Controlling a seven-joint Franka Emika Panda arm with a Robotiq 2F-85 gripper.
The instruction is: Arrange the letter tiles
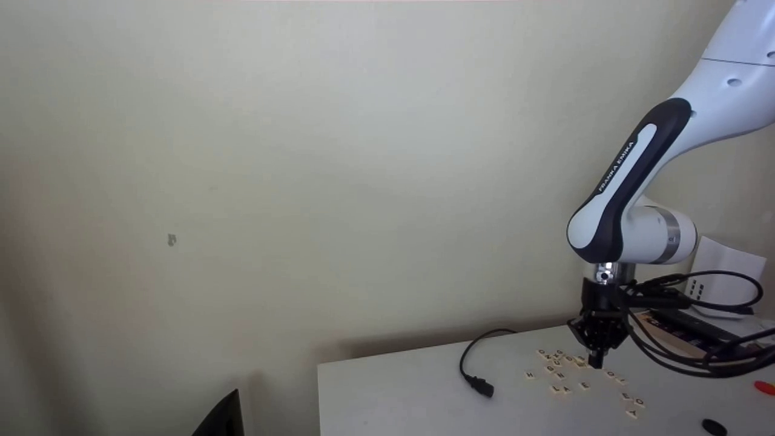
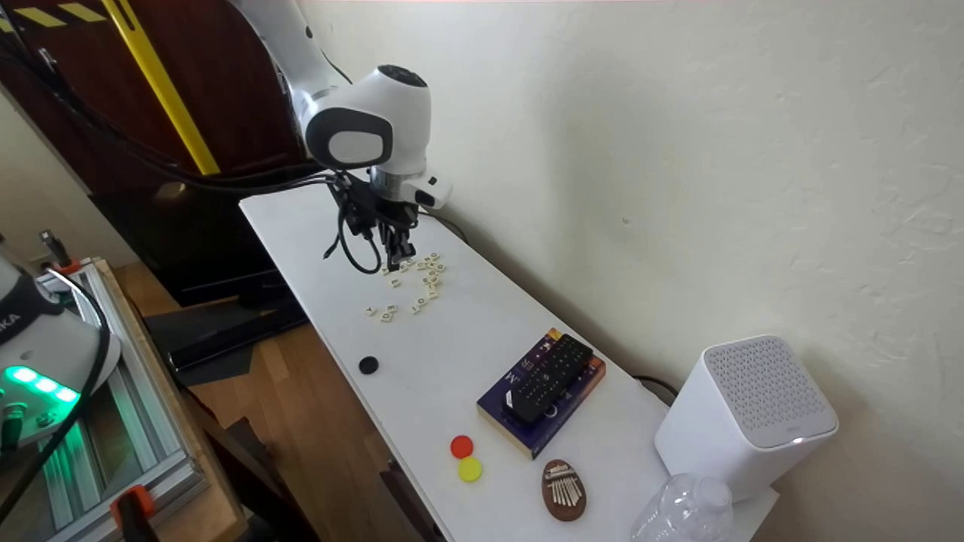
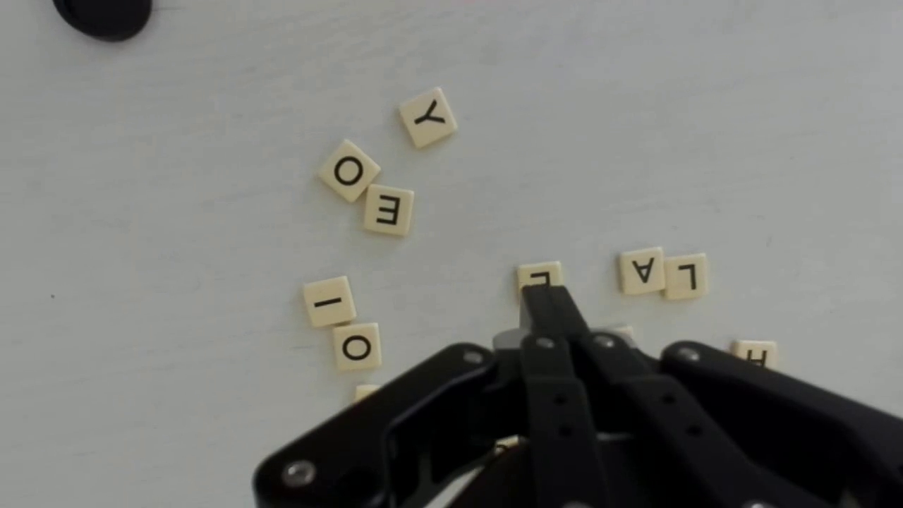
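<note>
On the white desk (image 2: 422,376): letter tiles (image 3: 389,210), pale tan, lying flat in a loose scatter below and around the tool (image 3: 545,291); letters up where legible, turned various ways. An A tile (image 3: 643,271) and an L tile (image 3: 686,276) touch side by side; a Y tile (image 3: 428,118) lies apart. No finished word evident; arranging judged to be at an early stage.

Tool: jaws brought fully together, nothing in their grip. In the wrist view the tips overlap a partly hidden tile (image 3: 540,267); contact cannot be told. Probably closed so as to nudge tiles rather than pinch them.

Power lead (image 1: 481,386): loose, the tiles between it and a black disc (image 2: 368,365).

Red disc (image 2: 462,446) and yellow disc (image 2: 470,470): paired, well apart from the tiles, presumably to leave working room.

Book (image 2: 553,416): flat, bearing a black remote control (image 2: 550,376), perhaps merely parked there.

Thumb piano (image 2: 564,491): brown, oval, tines upward.

Router (image 2: 745,421), so judged from its ports and light: upright near the wall (image 2: 715,188).

Containers: clear plastic bottle (image 2: 681,512), near the router, cut off by the picture's edge; contents, if any, cannot be told.
</note>
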